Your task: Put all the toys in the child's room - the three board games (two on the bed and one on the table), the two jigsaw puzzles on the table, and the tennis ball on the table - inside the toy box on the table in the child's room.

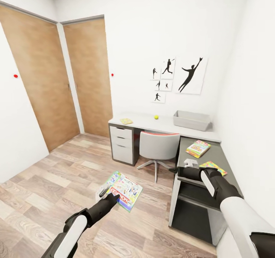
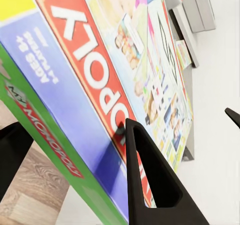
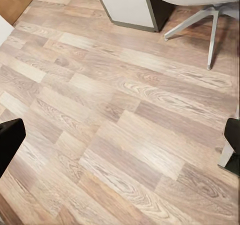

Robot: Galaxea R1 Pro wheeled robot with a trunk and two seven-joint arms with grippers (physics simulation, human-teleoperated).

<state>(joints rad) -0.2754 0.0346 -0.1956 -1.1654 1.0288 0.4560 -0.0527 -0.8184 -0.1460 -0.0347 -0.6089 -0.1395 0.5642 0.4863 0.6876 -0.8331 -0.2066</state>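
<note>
My left gripper (image 1: 106, 195) is shut on a green-white-red Monopoly board game (image 1: 125, 191), held tilted above the wood floor. In the left wrist view the box (image 2: 100, 85) sits between the black fingers (image 2: 150, 185). My right gripper (image 1: 174, 170) hovers open by the dark desk section's near corner, and its wrist view has nothing but floor between the fingers (image 3: 10, 142). On the table (image 1: 168, 126) stand the grey toy box (image 1: 192, 120) and the tennis ball (image 1: 156, 117), with a flat yellowish sheet (image 1: 126, 121) at the left end. A colourful flat box (image 1: 198, 148) and a jigsaw puzzle (image 1: 213, 167) lie on the dark top.
A white swivel chair (image 1: 158, 145) is tucked under the desk, with white drawers (image 1: 123, 143) to its left. Two wooden doors (image 1: 61, 78) fill the left wall. Open wood floor (image 1: 57, 181) lies between me and the desk.
</note>
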